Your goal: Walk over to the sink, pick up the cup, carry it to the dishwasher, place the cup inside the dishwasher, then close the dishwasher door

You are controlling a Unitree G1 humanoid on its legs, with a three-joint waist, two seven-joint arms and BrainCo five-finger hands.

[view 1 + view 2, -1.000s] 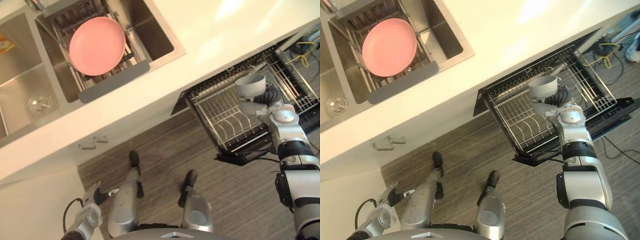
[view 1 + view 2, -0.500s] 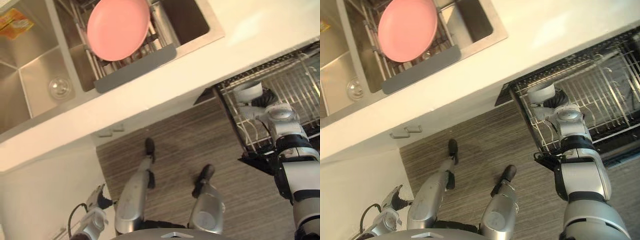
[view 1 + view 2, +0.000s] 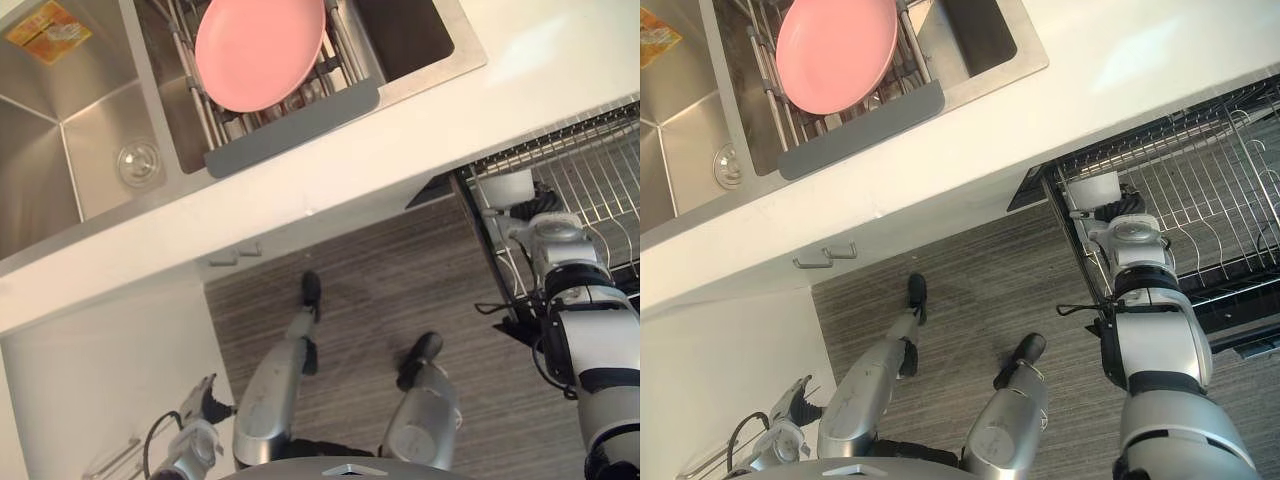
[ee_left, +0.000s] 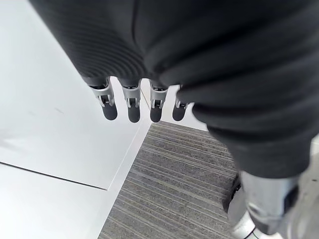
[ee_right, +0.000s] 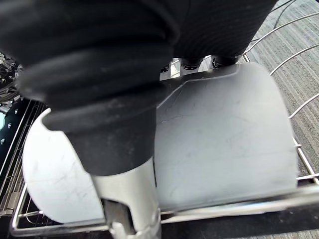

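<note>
Cup: the grey cup (image 5: 224,144) was in the right hand (image 5: 119,139), over the corner of the dishwasher rack (image 3: 1220,200) that lies nearest the sink (image 3: 60,150).
Right hand's hold: the thumb lay across the cup's near wall and the fingers (image 5: 199,63) curled round its far side, so the hand was clamped on the cup.
Key relation: the rack's wires passed just beside and below the cup, with the rack's edge bar close under it. Whether the cup already touched the wires could not be told.
Cup's axis: upright or tipped could not be read for certain; in the eye views its rim pointed away from the wrist, toward the counter side of the rack.
Nearer hand: the right hand, by far. The left hand (image 4: 149,50) hung well away from the rack, low by the white cabinet front, its fingers (image 4: 130,107) straight and holding nothing.
Step, as judged: setting the cup down into the rack. Release looked close, and the open door (image 3: 1252,318) below the rack was not yet shut.
</note>
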